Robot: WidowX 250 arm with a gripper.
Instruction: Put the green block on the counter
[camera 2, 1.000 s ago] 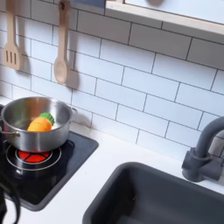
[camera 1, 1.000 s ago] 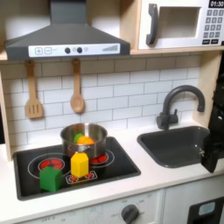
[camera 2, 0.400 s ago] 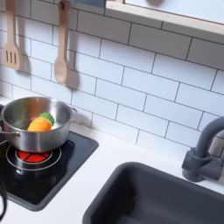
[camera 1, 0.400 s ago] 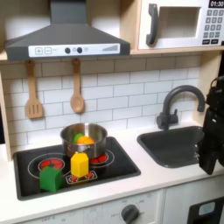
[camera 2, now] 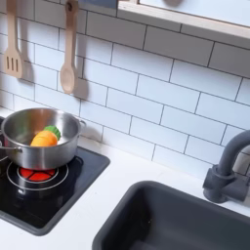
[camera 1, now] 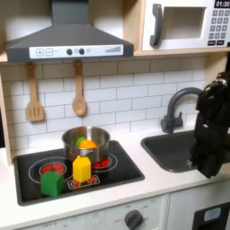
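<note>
With the tool (camera 1: 208,160) blurred, its opening unreadable, it is well clear of the yellow block (camera 1: 82,169) beside the green block (camera 1: 52,183).

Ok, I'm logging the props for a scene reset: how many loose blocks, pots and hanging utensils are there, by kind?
Blocks: 2, green block and yellow block.
Pots: 1, steel pot.
Hanging utensils: 2, wooden spatula and wooden spoon.
Total: 5.
</note>
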